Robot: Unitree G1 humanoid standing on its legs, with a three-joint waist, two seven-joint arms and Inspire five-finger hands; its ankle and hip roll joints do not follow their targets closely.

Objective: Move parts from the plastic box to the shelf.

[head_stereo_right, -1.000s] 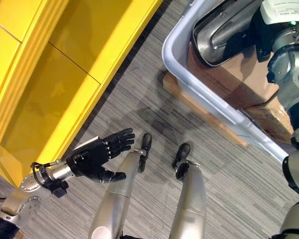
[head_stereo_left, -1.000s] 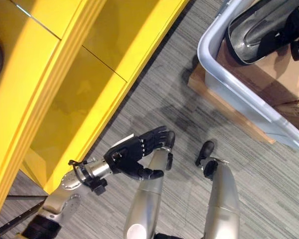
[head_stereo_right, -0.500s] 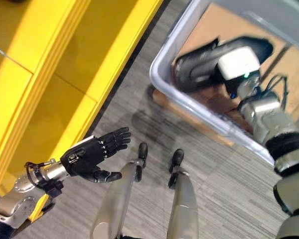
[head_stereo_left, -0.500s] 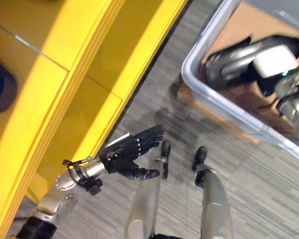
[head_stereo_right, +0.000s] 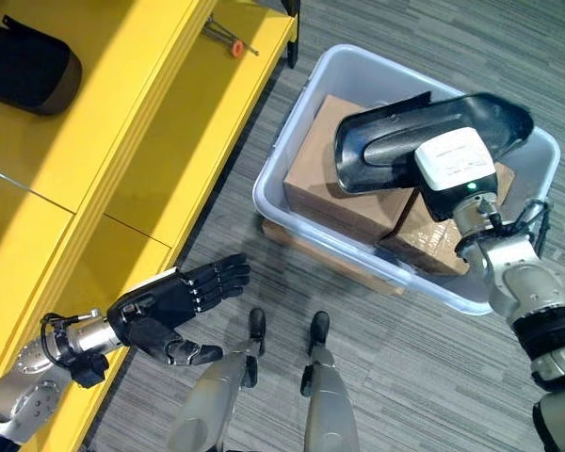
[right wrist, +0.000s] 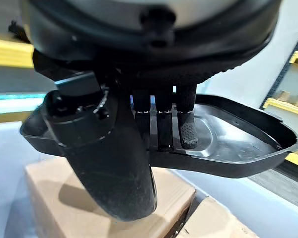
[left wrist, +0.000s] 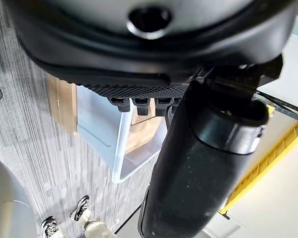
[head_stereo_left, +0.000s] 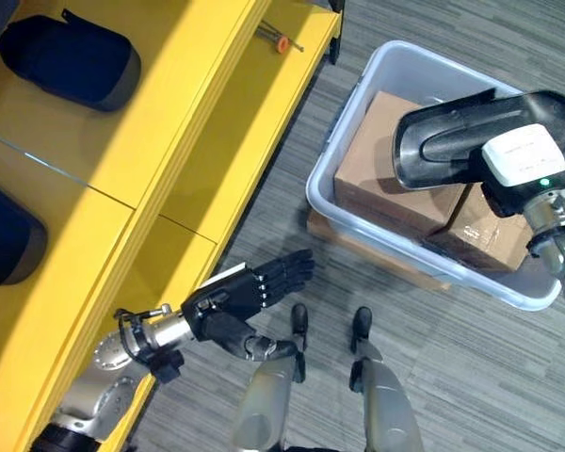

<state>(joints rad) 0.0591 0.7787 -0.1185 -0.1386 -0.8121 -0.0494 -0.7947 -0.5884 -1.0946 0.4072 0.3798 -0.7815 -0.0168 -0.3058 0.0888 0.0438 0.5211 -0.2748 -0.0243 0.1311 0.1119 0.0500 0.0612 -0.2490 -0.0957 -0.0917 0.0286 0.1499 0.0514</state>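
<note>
Presently I have the right robot hand (right wrist: 154,124) closed on a black moulded part (head_stereo_right: 424,132), thumb on one face and fingers curled over the rim into its hollow, as the right wrist view confirms. That pinch across the edge suits a thin shell with no other purchase. The part sits above the box (head_stereo_right: 292,141), over the two cardboard cartons (head_stereo_right: 330,184) side by side inside it, and appears clear of them rather than resting, so I judge the lift is done and the carry has yet to start.

The left robot hand (head_stereo_right: 174,306) hangs spread, fingers straight and holding nothing, beside the box on its shelf side, high over the carpet (head_stereo_right: 433,377). I read that as a standby posture, kept out of the right arm's way.

The yellow shelf (head_stereo_left: 179,141) runs along the far side of the left robot hand from the box. Dark parts (head_stereo_left: 71,61) of similar make already lie on its upper tier, which suggests the destination. A small orange-tipped tool (head_stereo_left: 278,40) lies on the lower tier, at the end nearest the box's far corner.

Risk noted: a one-edge grip on a long part may let it swing during the carry.
</note>
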